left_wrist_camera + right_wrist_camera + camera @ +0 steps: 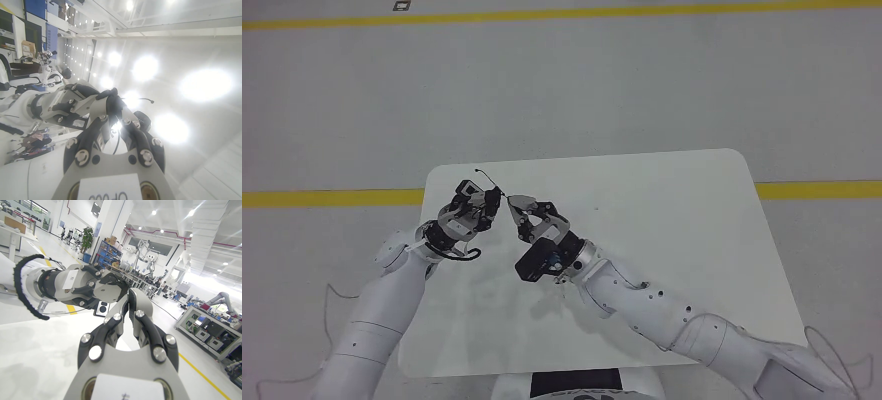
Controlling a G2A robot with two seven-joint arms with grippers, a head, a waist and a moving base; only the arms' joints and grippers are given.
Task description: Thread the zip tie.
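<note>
The tie [489, 181] is a thin black strand above the table's [672, 200] 9 o'clock side. It pokes toward 11 o'clock from the left gripper [497, 196], which is clenched on it. The right gripper [510, 206] is pinched shut just beside.

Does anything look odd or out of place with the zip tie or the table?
Nothing stands out. The zip tie sticks out from where the left hand and right hand meet tip to tip above the table, with no visible kink or break, though it is too thin to check closely.
</note>
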